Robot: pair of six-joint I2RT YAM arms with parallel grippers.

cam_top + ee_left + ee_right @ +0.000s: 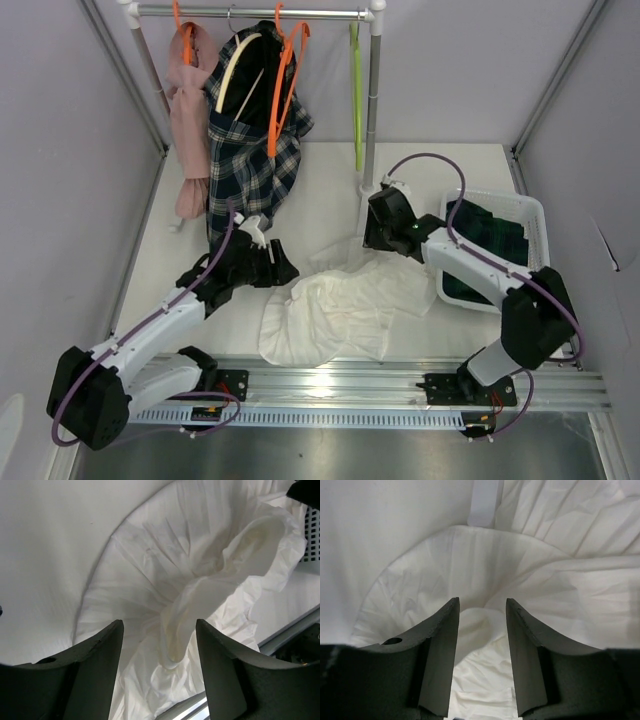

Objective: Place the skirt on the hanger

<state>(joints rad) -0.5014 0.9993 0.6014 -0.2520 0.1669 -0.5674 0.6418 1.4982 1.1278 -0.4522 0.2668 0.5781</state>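
Hovering over the white ruffled garment (pixel 340 310), both empty: left gripper (pixel 283 268) jaws wide apart, right gripper (pixel 370 238) jaws parted. Skirt (pixel 490 240) sits in the basket (pixel 541 215) at right, hanger (pixel 356 100) hangs on the far rail (pixel 260 12); probably clearing workspace first

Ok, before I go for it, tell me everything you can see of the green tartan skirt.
The skirt shows only in the top view. It is a dark green cloth with faint navy checks, soft-looking, bunched and crumpled rather than laid flat. It lies inside the white lattice basket at the table's right side and fills most of it. The right arm crosses above it and hides a strip through its middle, so the waistband and pleats cannot be made out. Nothing grips it.
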